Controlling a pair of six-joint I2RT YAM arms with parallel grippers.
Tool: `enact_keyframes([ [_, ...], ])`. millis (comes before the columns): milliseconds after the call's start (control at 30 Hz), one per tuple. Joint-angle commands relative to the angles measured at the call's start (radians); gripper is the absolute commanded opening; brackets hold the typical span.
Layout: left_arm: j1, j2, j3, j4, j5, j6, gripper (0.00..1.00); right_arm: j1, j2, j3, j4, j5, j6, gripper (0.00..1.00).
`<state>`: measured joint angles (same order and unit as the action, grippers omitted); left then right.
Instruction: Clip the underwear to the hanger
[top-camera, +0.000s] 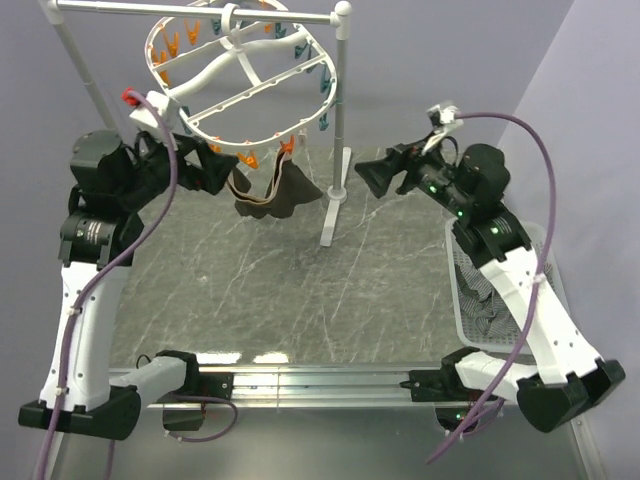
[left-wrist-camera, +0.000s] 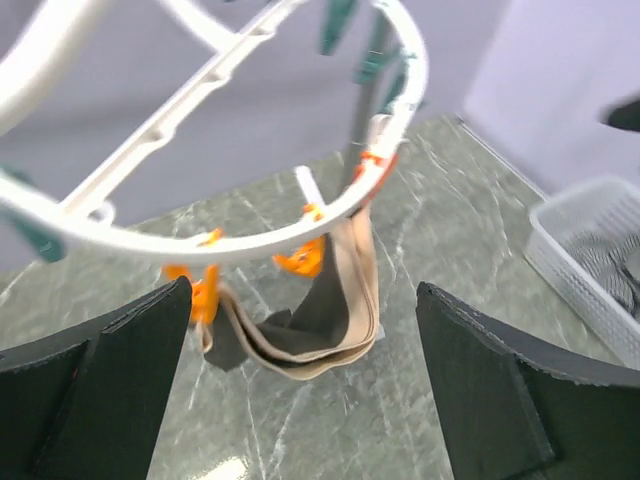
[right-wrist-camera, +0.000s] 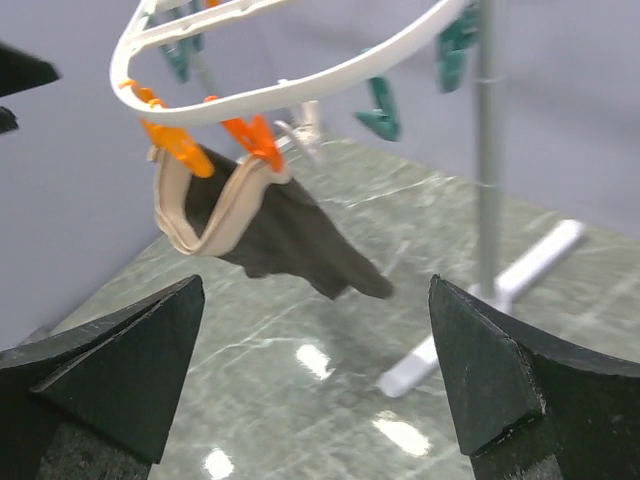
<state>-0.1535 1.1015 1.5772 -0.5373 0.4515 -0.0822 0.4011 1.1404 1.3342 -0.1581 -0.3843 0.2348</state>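
The underwear (top-camera: 278, 192) hangs by its tan waistband from two orange clothespins (top-camera: 252, 159) on the near rim of the hanger (top-camera: 205, 125), a white oval ring. My left gripper (top-camera: 222, 176) is open just left of the cloth, holding nothing. In the left wrist view the underwear (left-wrist-camera: 322, 312) dangles ahead of the wide-apart fingers (left-wrist-camera: 480, 380), under the hanger rim (left-wrist-camera: 250, 236). My right gripper (top-camera: 366, 177) is open to the right of the cloth, apart from it. The right wrist view shows the underwear (right-wrist-camera: 285, 235) pinned under the hanger (right-wrist-camera: 300, 92), beyond the empty right gripper (right-wrist-camera: 315, 375).
The hanger hangs from a white pole rail stand (top-camera: 336, 150), whose foot (top-camera: 333, 215) rests on the marble table beside the cloth. A white basket (top-camera: 462, 300) holding grey striped cloth (left-wrist-camera: 605, 258) sits at the right edge. Teal clothespins (top-camera: 322, 85) hang mostly along the right side of the rim.
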Motion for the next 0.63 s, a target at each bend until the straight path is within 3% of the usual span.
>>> enact_keyframes([
  [0, 0.075, -0.048, -0.078, 0.031, -0.008, -0.116, 0.99, -0.047, -0.088, -0.047, -0.012, 0.048, -0.055, 1.0],
  [133, 0.149, -0.091, -0.167, -0.035, -0.033, -0.081, 0.99, -0.134, -0.159, -0.154, -0.029, 0.042, -0.042, 1.0],
  [300, 0.149, -0.129, -0.268, -0.101, -0.117, -0.025, 0.99, -0.243, -0.27, -0.266, -0.052, 0.03, -0.061, 1.0],
  [600, 0.15, -0.21, -0.355, -0.073, -0.12, -0.001, 1.0, -0.263, -0.389, -0.394, -0.084, 0.032, -0.1, 1.0],
])
